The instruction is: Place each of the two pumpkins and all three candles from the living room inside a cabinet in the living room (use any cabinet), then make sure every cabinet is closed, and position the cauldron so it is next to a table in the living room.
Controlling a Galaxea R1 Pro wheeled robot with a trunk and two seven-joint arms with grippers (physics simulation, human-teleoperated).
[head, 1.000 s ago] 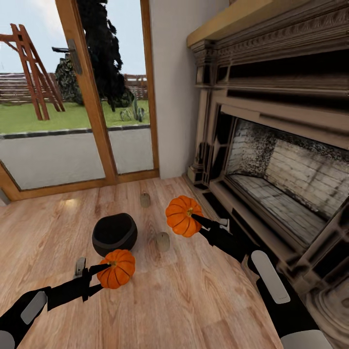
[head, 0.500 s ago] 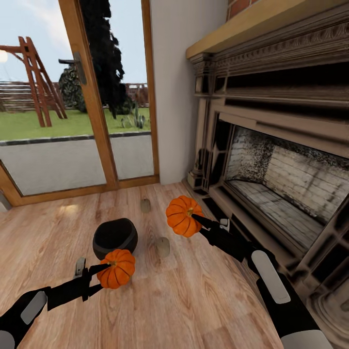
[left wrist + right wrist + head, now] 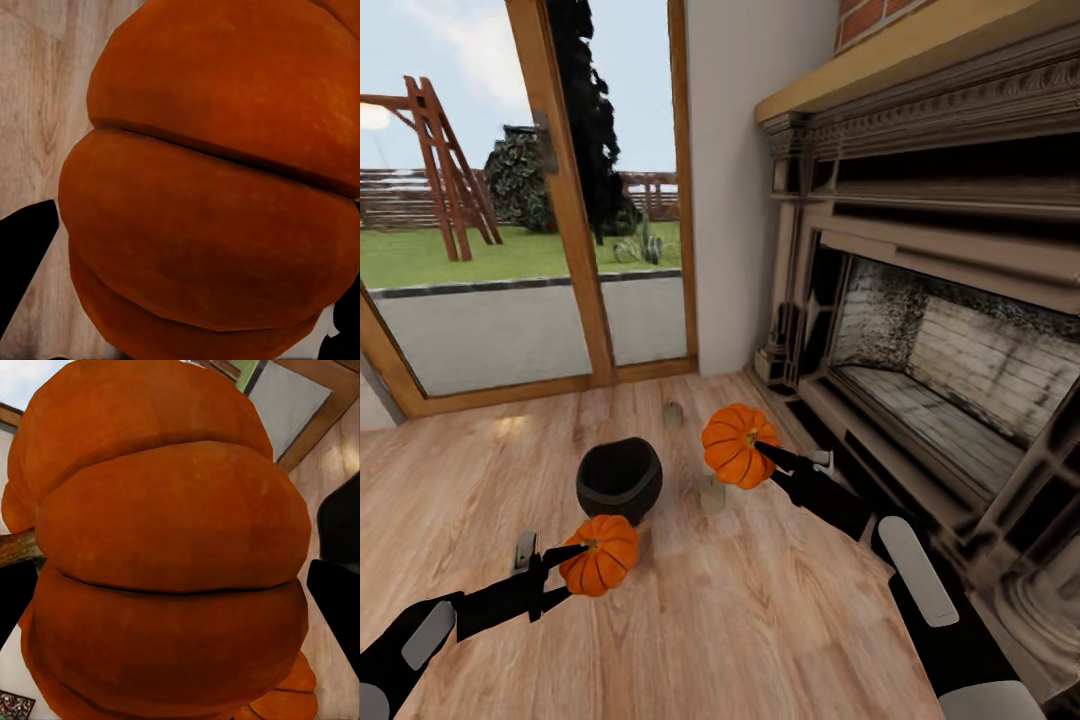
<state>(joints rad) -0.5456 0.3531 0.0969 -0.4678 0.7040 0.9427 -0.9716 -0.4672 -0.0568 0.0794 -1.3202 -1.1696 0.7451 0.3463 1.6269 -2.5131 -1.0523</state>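
Note:
My left gripper [image 3: 582, 549] is shut on one orange pumpkin [image 3: 600, 556], held above the wooden floor; the same pumpkin [image 3: 217, 187] looms close in the left wrist view. Further ahead my right gripper [image 3: 759, 441] is shut on the other pumpkin [image 3: 733, 446], which looks a little larger and is seen up close [image 3: 165, 555] in the right wrist view. The black cauldron [image 3: 619, 480] stands on the floor between the two arms. One beige candle [image 3: 672, 415] stands beyond it, another candle [image 3: 711, 496] just below the right pumpkin. The cabinet and the table are out of view.
A large stone fireplace [image 3: 940, 350] with a raised hearth runs along the right. A glass patio door [image 3: 510, 290] in a wooden frame closes off the far side. Open wooden floor [image 3: 740, 620] lies in front of me.
The whole picture has shifted right, so the camera has turned left. Both pumpkins stay in the grippers in the same pose. Cauldron and candles have not moved on the floor.

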